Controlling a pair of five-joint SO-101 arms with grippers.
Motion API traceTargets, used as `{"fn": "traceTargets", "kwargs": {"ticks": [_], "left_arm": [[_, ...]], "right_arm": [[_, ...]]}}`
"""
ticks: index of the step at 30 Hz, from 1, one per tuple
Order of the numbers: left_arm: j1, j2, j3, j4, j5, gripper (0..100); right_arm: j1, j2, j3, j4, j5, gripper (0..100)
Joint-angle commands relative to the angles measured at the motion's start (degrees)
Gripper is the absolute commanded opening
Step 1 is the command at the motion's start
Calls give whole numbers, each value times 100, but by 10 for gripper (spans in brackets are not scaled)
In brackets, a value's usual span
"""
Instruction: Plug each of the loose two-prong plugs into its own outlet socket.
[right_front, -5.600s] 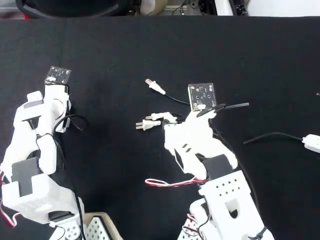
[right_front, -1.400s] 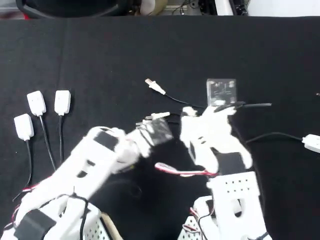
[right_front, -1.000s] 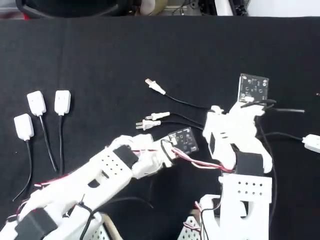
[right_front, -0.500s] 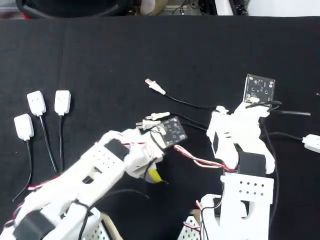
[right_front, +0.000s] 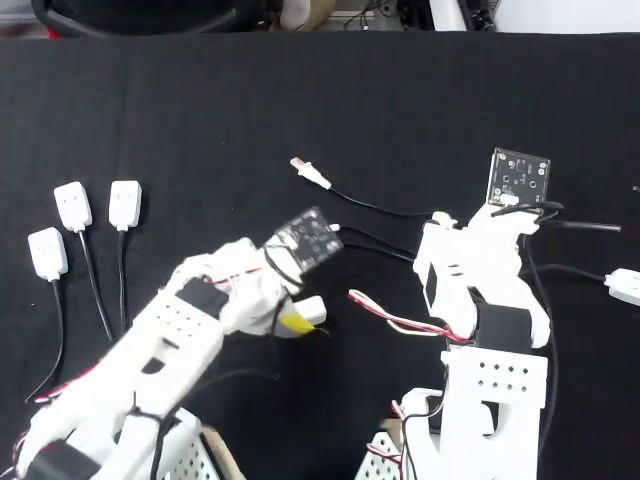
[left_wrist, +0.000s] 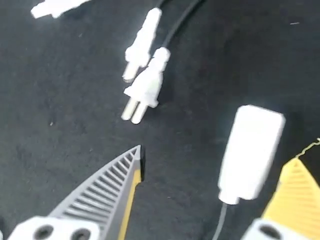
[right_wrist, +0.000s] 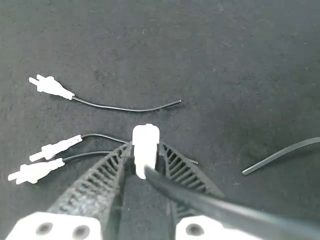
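White two-prong plugs (right_wrist: 50, 86) on thin black cords lie loose near the middle of the black cloth table (right_front: 200, 100). In the high view one plug sits alone at 12 o'clock from the left arm's wrist, and that wrist covers most of the other two. The left wrist view has those two close side by side, prongs pointing the same way.

The left gripper (left_wrist: 216, 157) hovers near the cloth with its grey and yellow fingers spread wide. A white rectangular outlet socket (left_wrist: 252, 150) on a thin cord sits between them, close beside the yellow finger (left_wrist: 295, 185); whether the two touch cannot be told.

The right gripper (right_wrist: 146, 155), at 3 o'clock from the plugs, is pinched on a small white rounded connector (right_wrist: 146, 142), with a thick black cable (right_wrist: 225, 210) trailing across one finger.

Three other white sockets (right_front: 73, 205) lie at the table's 9 o'clock side, and a further white socket (right_front: 625, 285) lies at its 3 o'clock edge.
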Motion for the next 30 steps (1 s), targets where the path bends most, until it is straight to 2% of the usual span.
{"fn": "traceTargets", "kwargs": {"ticks": [1,12,15,19,21,24,30], "left_arm": [[-620,519,-505,-202,44,410],[-848,1626,-1270,-149,44,410],[-840,1433,-1358,264,26,410],[-857,422,-1349,1108,53,410],[-954,-308,-1174,1468,62,410],[-1235,-1547,-646,1793,202,410],[-2299,-4185,901,2277,378,410]], "right_arm": [[62,13,-338,-18,53,11],[62,13,-330,-9,158,11],[35,13,-330,0,167,11],[9,13,-303,35,193,11],[-246,13,-189,35,369,11],[-914,4,66,70,536,11],[-2444,-4,769,53,818,11]]}}
